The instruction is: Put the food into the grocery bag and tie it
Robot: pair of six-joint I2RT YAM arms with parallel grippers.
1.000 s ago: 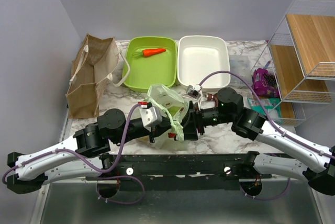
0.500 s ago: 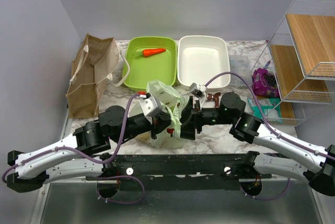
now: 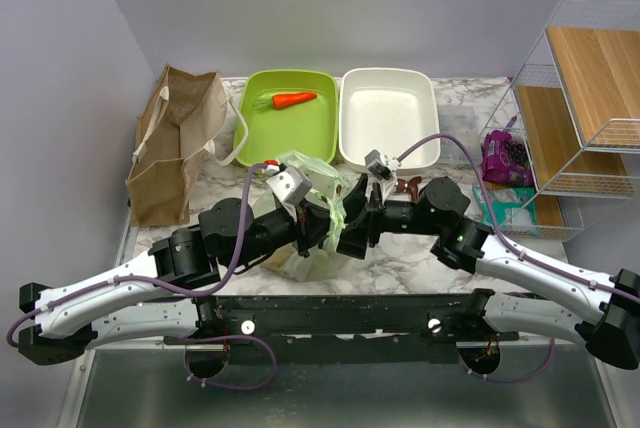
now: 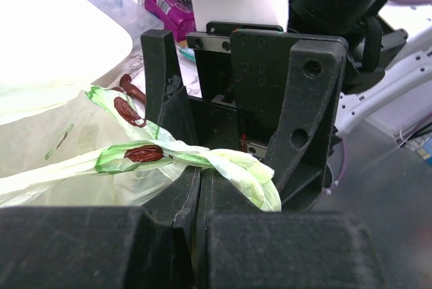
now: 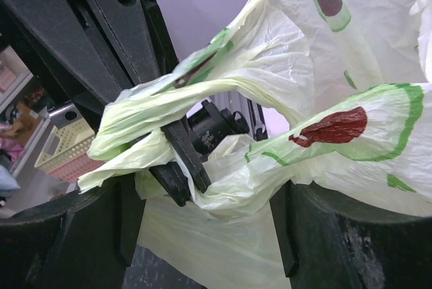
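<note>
Pinching one handle of the single thin pale-green avocado-print plastic bag [image 3: 308,170], left gripper [image 4: 200,189] is pressed together; right gripper [image 5: 209,216] stands spread around two handle strands.

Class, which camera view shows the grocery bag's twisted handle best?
Left wrist: the handle crosses the frame, pinched in the left fingers. Right wrist shows only crumpled loops; the top view barely shows it.

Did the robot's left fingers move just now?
Yes: the left fingers, clamped on the grocery bag, moved away from the arm bases, toward the green tray.
</note>
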